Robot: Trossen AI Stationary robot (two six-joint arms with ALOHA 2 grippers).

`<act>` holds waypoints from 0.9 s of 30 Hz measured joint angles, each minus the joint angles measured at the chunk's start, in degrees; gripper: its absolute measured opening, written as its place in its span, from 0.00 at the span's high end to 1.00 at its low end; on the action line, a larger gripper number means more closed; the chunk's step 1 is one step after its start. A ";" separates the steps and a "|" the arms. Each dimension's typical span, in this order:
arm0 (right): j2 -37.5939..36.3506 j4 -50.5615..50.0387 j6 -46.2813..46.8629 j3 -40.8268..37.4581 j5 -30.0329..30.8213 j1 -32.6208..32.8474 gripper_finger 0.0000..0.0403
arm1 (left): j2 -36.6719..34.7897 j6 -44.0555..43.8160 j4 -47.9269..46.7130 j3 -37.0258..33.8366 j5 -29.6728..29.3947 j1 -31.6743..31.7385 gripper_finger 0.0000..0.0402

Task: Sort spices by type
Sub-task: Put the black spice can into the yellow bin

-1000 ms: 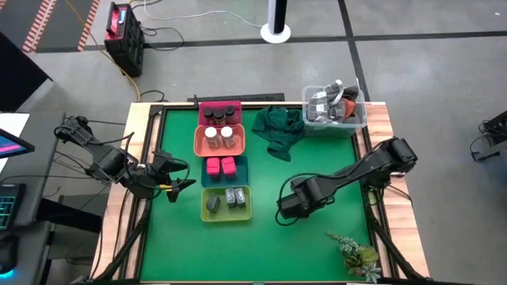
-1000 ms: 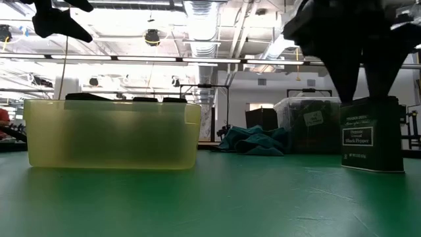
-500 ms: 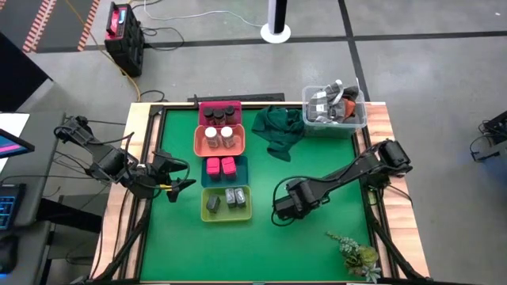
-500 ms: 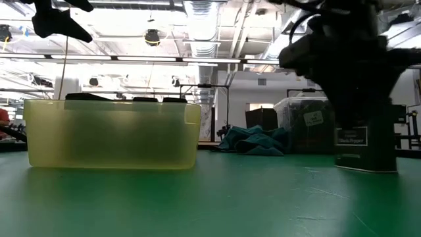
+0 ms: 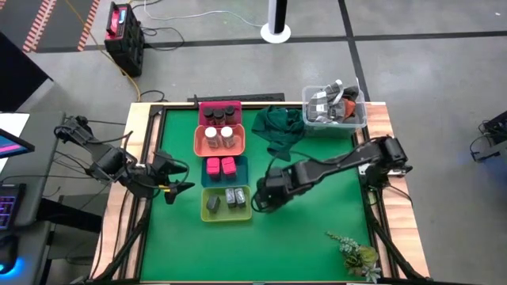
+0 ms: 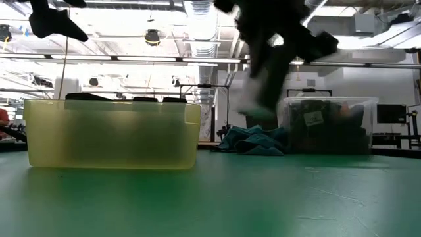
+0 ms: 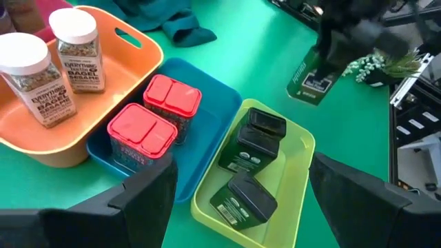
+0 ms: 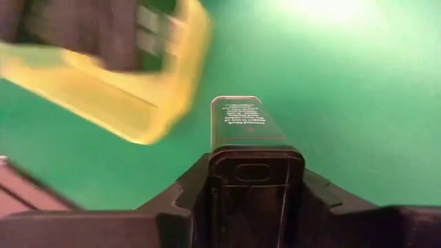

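Note:
My right gripper (image 5: 265,198) is shut on a dark grey box (image 8: 242,125) and hangs just right of the yellow tray (image 5: 247,212), above the green table. Three boxes like it (image 7: 253,141) lie in that tray. Pink-red packets (image 5: 221,166) stand in the blue tray, white-capped jars (image 5: 220,136) in the orange one and dark jars (image 5: 220,113) in the red one. My left gripper (image 5: 176,187) waits open at the table's left side, left of the trays. My right gripper pinches the box's lid end (image 8: 253,165) between its two fingers (image 8: 185,194), one on each side. The fingers come from above, slanting down. The box (image 7: 309,77) hangs tilted below them, clear of the table.
A dark green cloth (image 5: 279,127) lies at the back of the table, next to a clear bin (image 5: 334,107) at the back right corner. A sprig of plant (image 5: 356,253) lies at the near right. Open green table stretches in front of the trays.
My right gripper has shut on the dark grey box that stood on the table. It has lifted the box clear and carried it toward the table's left, up to the yellow tray. The box now hangs tilted.

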 joint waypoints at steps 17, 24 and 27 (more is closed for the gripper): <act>7.78 -0.63 -16.78 24.16 5.76 -1.96 0.62 | -0.94 0.77 -0.08 0.00 -0.19 1.75 0.21; 19.26 -4.38 -36.07 40.24 6.31 -1.43 0.61 | -0.94 0.62 0.05 0.00 -0.15 2.23 0.21; 22.42 -8.80 -43.95 45.96 7.98 -1.23 0.61 | -0.94 0.23 0.04 0.00 0.14 2.23 0.21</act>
